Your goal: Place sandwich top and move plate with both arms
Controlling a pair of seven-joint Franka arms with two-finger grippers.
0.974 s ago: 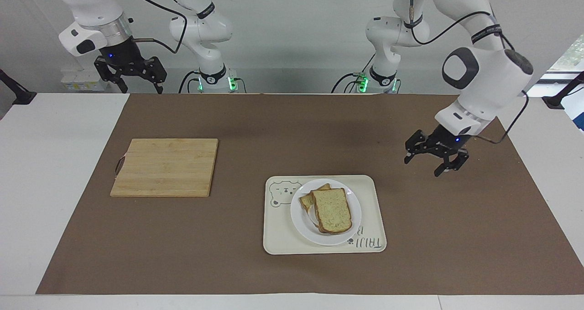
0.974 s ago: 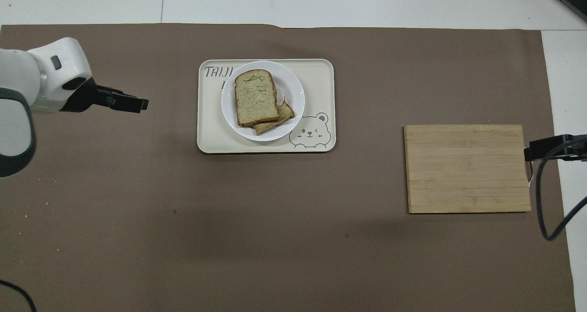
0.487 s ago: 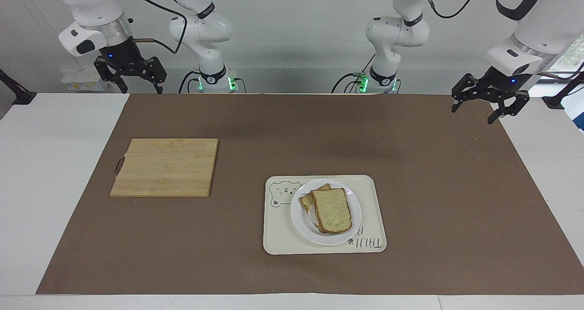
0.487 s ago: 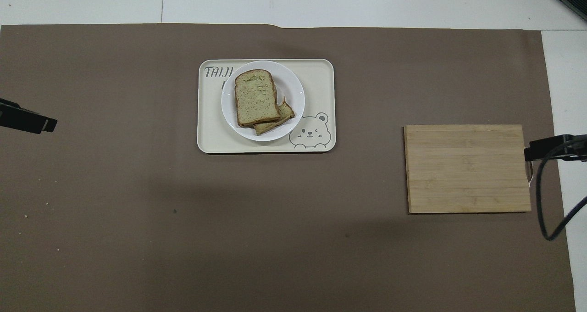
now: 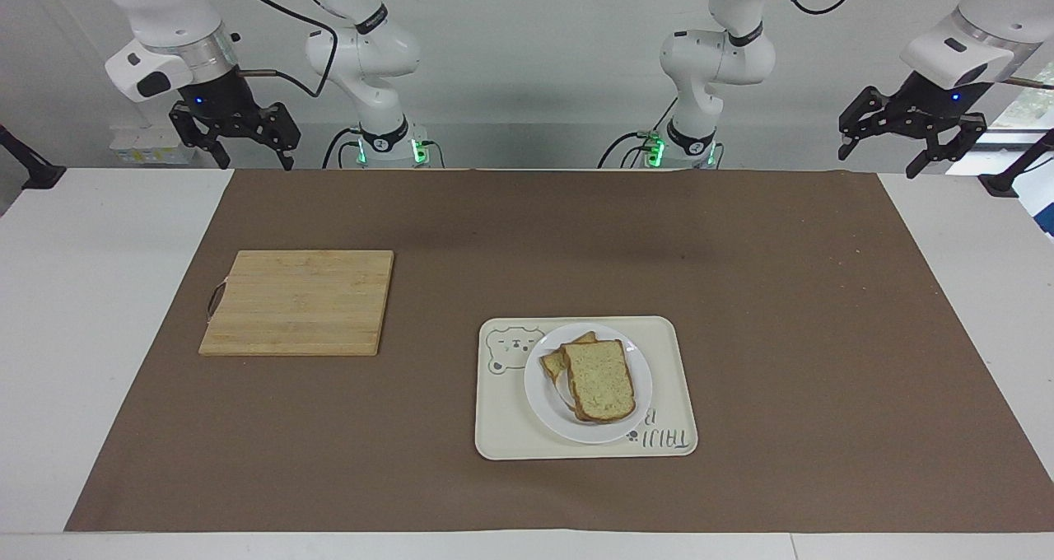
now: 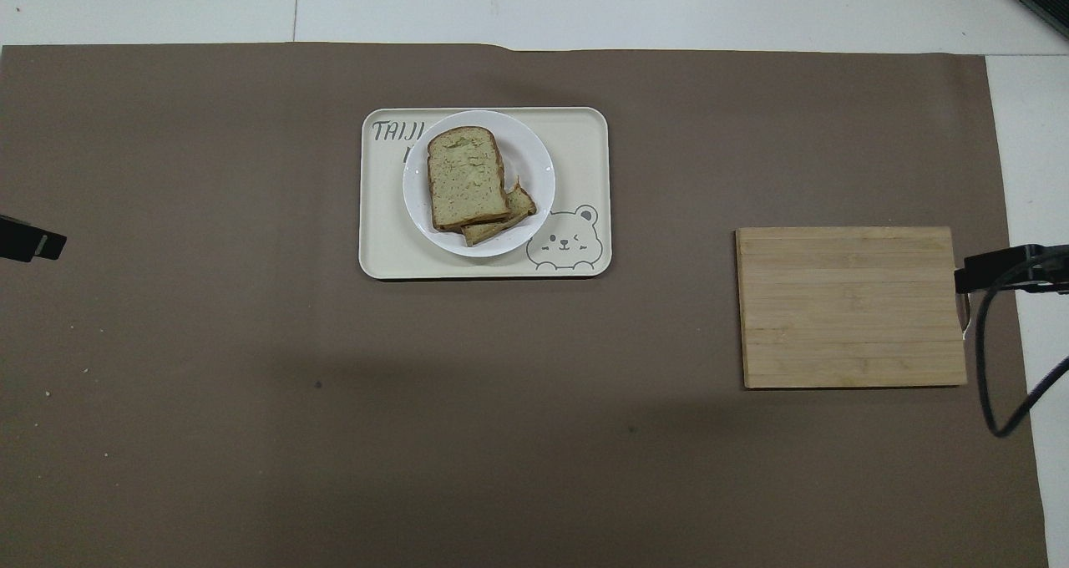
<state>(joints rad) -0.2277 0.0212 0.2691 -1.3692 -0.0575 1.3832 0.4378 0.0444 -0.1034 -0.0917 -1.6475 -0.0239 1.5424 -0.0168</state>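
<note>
Right gripper [image 5: 231,142]: jaws released, waiting over the surface edge, 10 o'clock of the plate in the facing view.
Left gripper [image 5: 912,136]: jaws released, empty, at 2 o'clock.
Cutting board [image 5: 298,301]: bare.
Sandwich top [image 5: 600,380]: on the stack; soft, light, crushable.
Plate [image 5: 543,403]: on the bear tray [image 5: 671,379]; stiff, slick. Grip the rim at 3 and 9 o'clock.

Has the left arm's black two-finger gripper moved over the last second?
Yes. The left arm's black two-finger gripper has risen and pulled away from the rectangular cream tray, out toward its own end of the brown mat, jaws open.
</note>
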